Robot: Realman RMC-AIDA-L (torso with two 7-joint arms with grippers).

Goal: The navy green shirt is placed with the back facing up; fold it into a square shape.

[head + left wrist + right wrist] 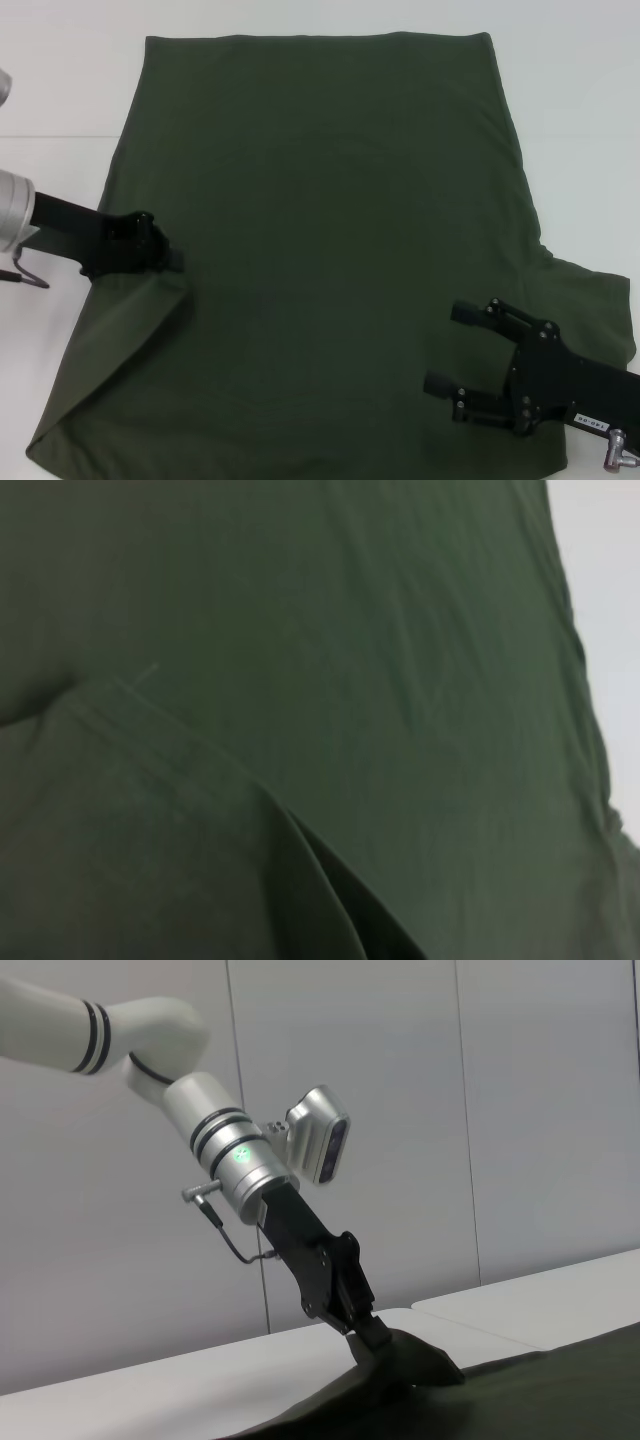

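left gripper (165, 255): pinched shut on the shirt's left edge, cloth bunched up and lifted a bit off the table where it bites. The right wrist view backs this up, fabric peaks up into the fingertips.

right gripper (447, 348): jaws wide open, hovering over the shirt's lower right, holding nothing.

navy green shirt (330, 230): spread flat on the white table (60, 90), plain side up, long axis running away from the robot. Right sleeve sticks out just beside the right gripper.

key relation: the body of the shirt lies inward from the left gripper, toward the robot's right, so I'd guess the held edge gets carried across that way.

nearer arm: left, it's already on the cloth.

hard to see: near collar end is cut off in the head view, the left sleeve seems folded over on top of the shirt, and the left wrist view is just green fabric and a seam.
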